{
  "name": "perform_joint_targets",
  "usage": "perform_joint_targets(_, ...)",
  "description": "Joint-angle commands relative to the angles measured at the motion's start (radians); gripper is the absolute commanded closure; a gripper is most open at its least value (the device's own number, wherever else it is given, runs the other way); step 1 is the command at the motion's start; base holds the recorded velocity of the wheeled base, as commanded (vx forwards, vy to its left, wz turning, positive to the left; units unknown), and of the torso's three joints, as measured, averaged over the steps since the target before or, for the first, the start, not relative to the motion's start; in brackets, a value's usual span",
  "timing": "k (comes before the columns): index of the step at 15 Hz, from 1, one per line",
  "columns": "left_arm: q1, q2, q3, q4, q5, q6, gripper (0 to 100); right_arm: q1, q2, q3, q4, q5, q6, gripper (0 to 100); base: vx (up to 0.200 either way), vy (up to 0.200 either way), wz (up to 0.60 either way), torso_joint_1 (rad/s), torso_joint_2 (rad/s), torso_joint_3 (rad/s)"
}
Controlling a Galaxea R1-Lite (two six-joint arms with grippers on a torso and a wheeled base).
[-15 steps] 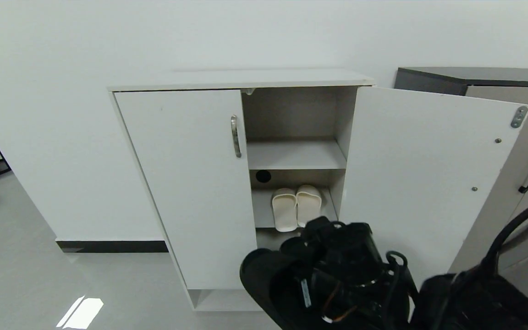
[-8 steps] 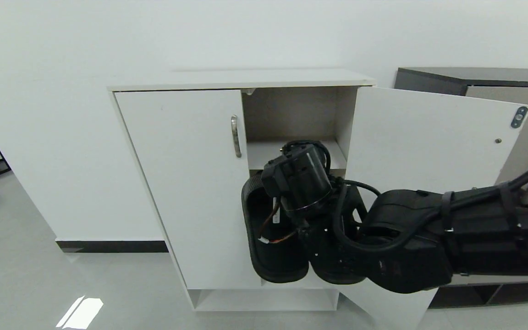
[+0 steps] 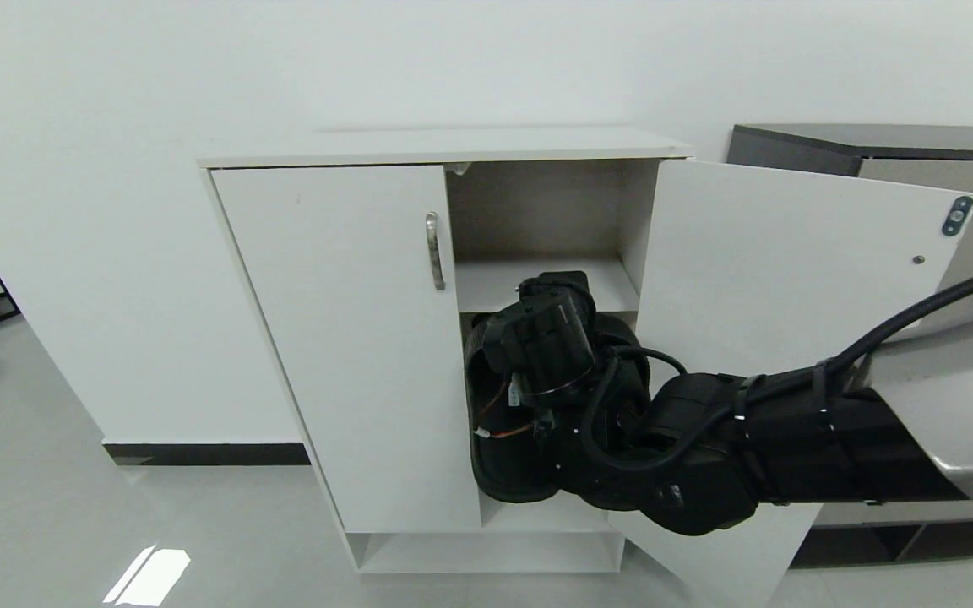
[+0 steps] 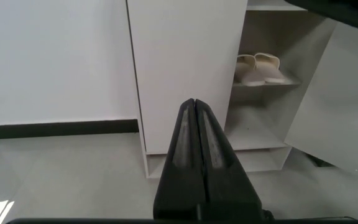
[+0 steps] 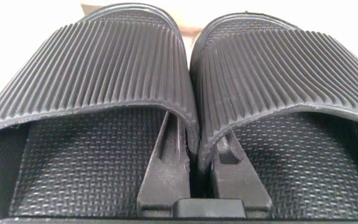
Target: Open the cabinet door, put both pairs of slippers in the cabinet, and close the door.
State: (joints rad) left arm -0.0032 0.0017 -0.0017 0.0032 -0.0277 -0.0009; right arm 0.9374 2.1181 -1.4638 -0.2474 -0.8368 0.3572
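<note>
Black slippers (image 5: pixel 124 73) pinched, right fingers (image 5: pixel 163 169) partly covered

No readable text, numbers, brands or signs on anything here, just one small white tag (image 3: pixel 513 393) on the wrist housing right behind the right claw (image 5: pixel 196 155), print too small to make out.

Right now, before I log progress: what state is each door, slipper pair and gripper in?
Right door: open.
Left door: shut.
White slippers: on a shelf inside the cabinet.
Black slippers: held at the cabinet opening.
Right gripper: shut on the black pair.
Left gripper: shut, empty.
</note>
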Motion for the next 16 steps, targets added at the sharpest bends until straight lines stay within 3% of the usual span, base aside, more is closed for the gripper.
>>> perform_joint_targets(1, 0.000, 0.001, 0.002, 0.000, 0.000, -0.001, 100, -0.008, 0.010, -0.001, -0.003, 0.001, 0.002, 100, 0.000, 0.000, 0.00, 0.000, 0.00, 0.000)
perform_joint_targets(16, 0.000, 0.000, 0.002, 0.000, 0.000, 0.001, 100, -0.028, 0.037, -0.093, -0.001, 0.002, -0.032, 100, 0.200, 0.000, 0.00, 0.001, 0.00, 0.004)
